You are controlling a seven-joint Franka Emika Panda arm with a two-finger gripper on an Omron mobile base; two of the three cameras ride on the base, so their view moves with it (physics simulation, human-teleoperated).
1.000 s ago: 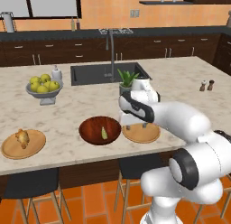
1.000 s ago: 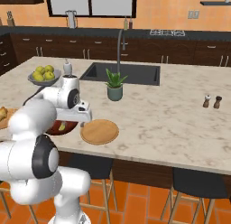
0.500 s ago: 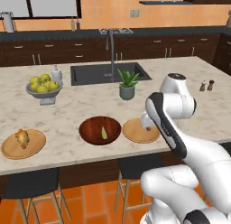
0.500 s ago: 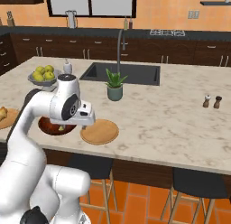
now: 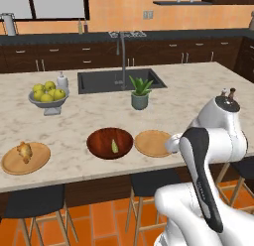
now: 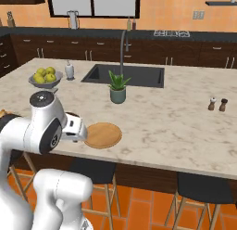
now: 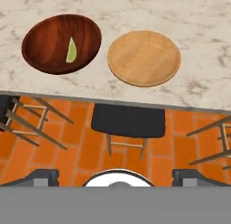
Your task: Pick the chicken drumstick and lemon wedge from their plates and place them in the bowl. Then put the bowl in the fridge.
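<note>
The dark reddish-brown bowl (image 5: pixel 110 143) (image 7: pixel 61 43) stands near the counter's front edge with the lemon wedge (image 5: pixel 114 146) (image 7: pixel 71 50) lying in it. Right of the bowl is an empty tan plate (image 5: pixel 153 143) (image 6: pixel 102 135) (image 7: pixel 144 58). Far to the left, the chicken drumstick (image 5: pixel 24 151) lies on the other plate (image 5: pixel 34 163). My gripper (image 7: pixel 115 176) hangs open and empty, pulled back off the counter's front edge above the stools and facing the bowl and the empty plate. The fridge is out of view.
A grey footed bowl of yellow-green fruit (image 5: pixel 48 96) (image 6: pixel 45 78) and a soap bottle (image 5: pixel 62 81) stand at the back left. Behind the bowl are a potted plant (image 5: pixel 140 93) (image 6: pixel 117 87) and the sink (image 5: pixel 121 80). Salt and pepper shakers (image 6: pixel 217 104) stand right. A dark stool (image 7: pixel 128 121) is under the counter edge.
The arm has swung back from over the bowl and empty plate toward my own body, so the hand now sits off the counter's front edge. The jaws stayed open.
</note>
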